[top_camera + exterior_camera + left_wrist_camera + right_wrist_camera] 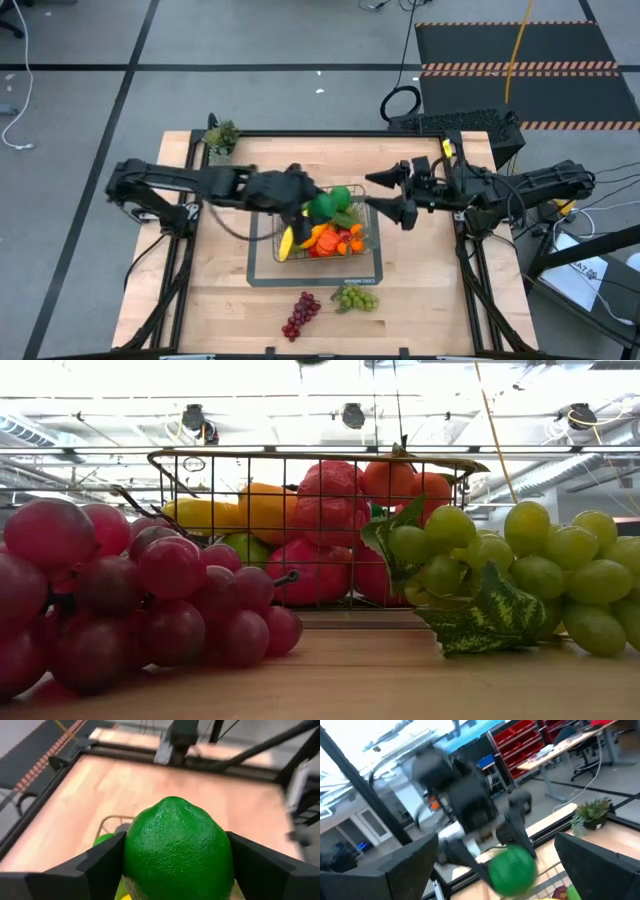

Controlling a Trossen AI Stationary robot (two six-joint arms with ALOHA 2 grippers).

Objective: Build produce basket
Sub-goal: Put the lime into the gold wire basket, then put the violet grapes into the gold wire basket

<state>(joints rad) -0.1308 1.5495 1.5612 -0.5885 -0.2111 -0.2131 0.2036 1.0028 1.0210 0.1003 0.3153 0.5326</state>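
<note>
The wire basket [262, 232] stands mid-table on its dark base [315, 272], filled with a yellow banana [287, 243], oranges [340, 238] and red fruit. My left gripper [308, 203] hovers over the basket's far part, shut on a green ball [327, 205]. My right gripper [388, 196] is open in the air just right of the basket, facing the ball [512, 870]. Red grapes [300, 314] and green grapes [356, 298] lie on the table near the front edge. In the low view they lie before the basket [310, 460]. My left gripper pinches the green ball [177, 852] between its two fingers [102, 865], one on each side of its widest part. The ball's dimpled, pointed end sticks out past the fingertips. It is lifted clear above the produce in the basket.
A small potted plant [221, 137] stands at the table's far left corner. Bare wood lies left and right of the basket. The table's frame posts run along both sides.
</note>
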